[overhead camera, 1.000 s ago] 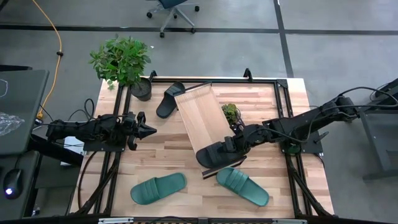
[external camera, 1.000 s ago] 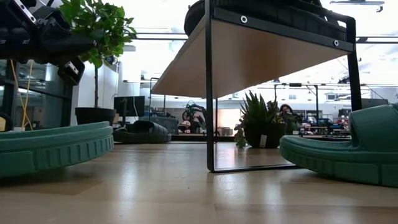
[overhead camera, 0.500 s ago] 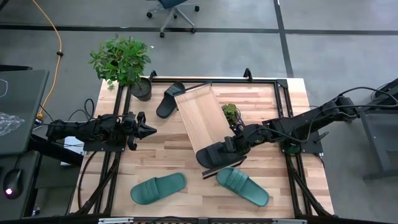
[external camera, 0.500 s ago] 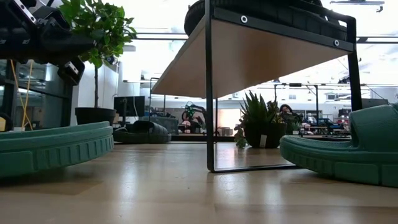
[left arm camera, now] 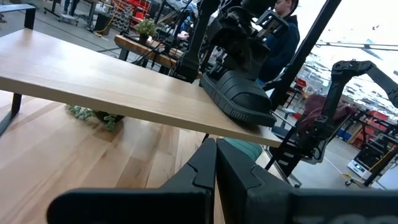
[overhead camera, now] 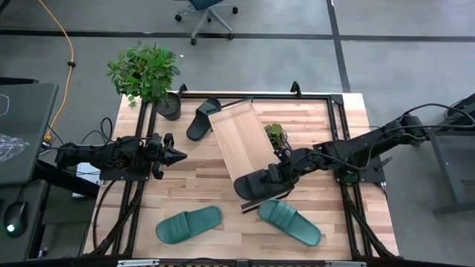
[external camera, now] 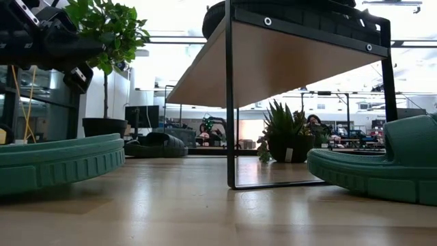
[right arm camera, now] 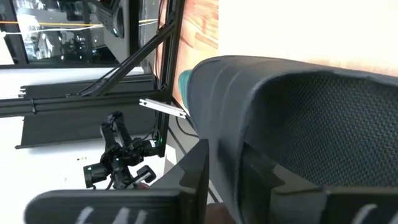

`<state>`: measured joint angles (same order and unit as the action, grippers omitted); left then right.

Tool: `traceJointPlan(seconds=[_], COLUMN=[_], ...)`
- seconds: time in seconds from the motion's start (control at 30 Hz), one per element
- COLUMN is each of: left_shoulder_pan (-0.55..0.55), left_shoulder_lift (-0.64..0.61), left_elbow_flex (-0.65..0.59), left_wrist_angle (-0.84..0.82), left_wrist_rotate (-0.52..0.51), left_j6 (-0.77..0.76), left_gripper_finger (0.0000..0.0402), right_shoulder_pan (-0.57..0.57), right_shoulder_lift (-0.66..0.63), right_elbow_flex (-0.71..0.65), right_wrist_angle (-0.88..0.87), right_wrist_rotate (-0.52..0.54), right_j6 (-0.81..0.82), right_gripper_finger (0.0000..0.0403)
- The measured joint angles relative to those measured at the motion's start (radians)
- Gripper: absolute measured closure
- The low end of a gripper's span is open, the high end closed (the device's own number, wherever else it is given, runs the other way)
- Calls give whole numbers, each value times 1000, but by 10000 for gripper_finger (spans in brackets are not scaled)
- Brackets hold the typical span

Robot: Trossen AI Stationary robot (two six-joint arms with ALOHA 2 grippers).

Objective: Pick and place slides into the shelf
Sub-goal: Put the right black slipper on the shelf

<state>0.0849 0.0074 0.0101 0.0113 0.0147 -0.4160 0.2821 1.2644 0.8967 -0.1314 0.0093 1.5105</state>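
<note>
Because the right claw (overhead camera: pixel 276 173) sits at the near end of the shelf (overhead camera: pixel 239 141) with its fingers straddling the side wall of a black slide (overhead camera: pixel 258 183), the coming move seems to turn on how that slide lies on the plank: in the right wrist view one finger is inside the foot opening and one outside, set narrow around the wall, and I cannot tell whether they grip or have begun to let go. The slide rests on the shelf's near end, its long axis running crosswise to the shelf's length. The shelf itself lies slantwise on the counter (overhead camera: pixel 319 119). Beside its far end lies the second black slide (overhead camera: pixel 202 118). Two teal slides (overhead camera: pixel 188 224) (overhead camera: pixel 290 221) wait on the counter, near the shelf's near end. The left claw (overhead camera: pixel 175 156), fingers pressed together, hangs beside the shelf, pointing at it.
</note>
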Motion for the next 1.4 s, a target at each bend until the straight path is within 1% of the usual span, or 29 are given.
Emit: traceJointPlan(seconds=[0.5,0.83,1.0,1.4], left_shoulder_pan=[0,0,0,0], left_shoulder_lift=[0,0,0,0], left_elbow_flex=[0,0,0,0], left_wrist_angle=[0,0,0,0], left_wrist_rotate=[0,0,0,0], left_j6=[0,0,0,0], left_gripper_finger=[401,401,401,401], right_shoulder_pan=[0,-1,-1,-1], right_shoulder_lift=[0,0,0,-8], right_elbow_flex=[0,0,0,1], right_wrist_angle=[-2,-9,-14,-47], right_wrist_rotate=[24,6,41,46], right_j6=[-8,-1,-4,0], right_gripper_finger=[343,343,343,343])
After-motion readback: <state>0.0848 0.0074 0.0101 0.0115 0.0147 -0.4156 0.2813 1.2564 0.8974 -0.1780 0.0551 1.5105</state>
